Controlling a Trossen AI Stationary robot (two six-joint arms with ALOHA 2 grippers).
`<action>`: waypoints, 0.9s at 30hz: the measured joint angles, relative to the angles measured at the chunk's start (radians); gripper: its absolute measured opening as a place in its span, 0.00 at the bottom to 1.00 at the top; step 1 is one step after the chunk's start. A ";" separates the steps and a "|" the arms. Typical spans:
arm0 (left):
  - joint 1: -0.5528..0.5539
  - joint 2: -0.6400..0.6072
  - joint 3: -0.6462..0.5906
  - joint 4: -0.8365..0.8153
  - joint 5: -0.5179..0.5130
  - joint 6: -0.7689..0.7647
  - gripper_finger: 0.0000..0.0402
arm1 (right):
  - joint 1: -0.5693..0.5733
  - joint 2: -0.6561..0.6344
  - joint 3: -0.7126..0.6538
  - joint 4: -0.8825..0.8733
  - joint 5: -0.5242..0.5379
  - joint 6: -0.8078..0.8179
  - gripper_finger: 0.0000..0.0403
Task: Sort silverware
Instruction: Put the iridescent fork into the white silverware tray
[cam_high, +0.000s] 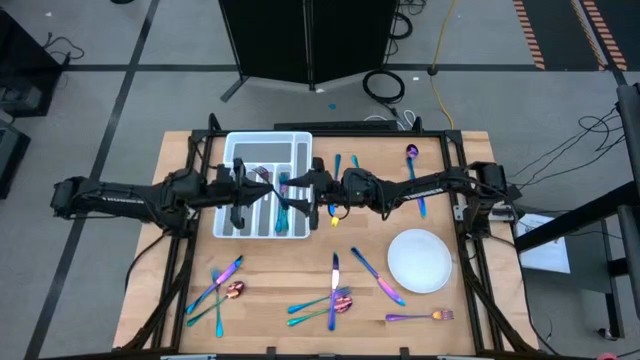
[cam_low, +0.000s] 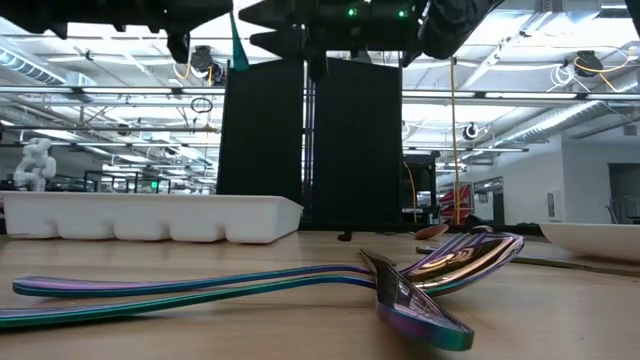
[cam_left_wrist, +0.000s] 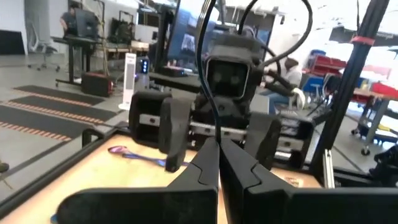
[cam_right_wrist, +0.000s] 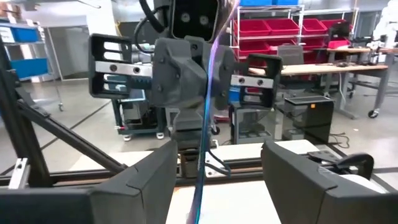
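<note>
Tray (cam_high: 262, 146) beneath both grippers holds several silverware pieces (cam_high: 262, 176). Left gripper (cam_high: 283, 190) clamped on a teal utensil (cam_high: 283, 212), right gripper (cam_high: 303, 189) spread wide facing it. Rest scattered toward near edge and right of tray

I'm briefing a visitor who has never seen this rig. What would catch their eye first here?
Both arms meet gripper to gripper above the white tray's right side: the left gripper pinches a rainbow utensil, while the right gripper faces it with fingers spread. More silverware lies scattered along the table's near edge, beside a round white plate.
</note>
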 joint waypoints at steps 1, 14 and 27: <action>0.000 0.007 0.003 -0.002 0.001 0.000 0.00 | -0.001 0.000 0.000 0.001 0.000 0.000 0.53; 0.000 0.095 0.003 0.061 0.011 -0.001 0.00 | -0.006 0.000 0.000 -0.036 0.000 0.019 0.53; 0.000 0.098 0.003 0.075 -0.006 -0.002 0.00 | -0.005 0.013 0.000 -0.020 0.001 0.024 0.32</action>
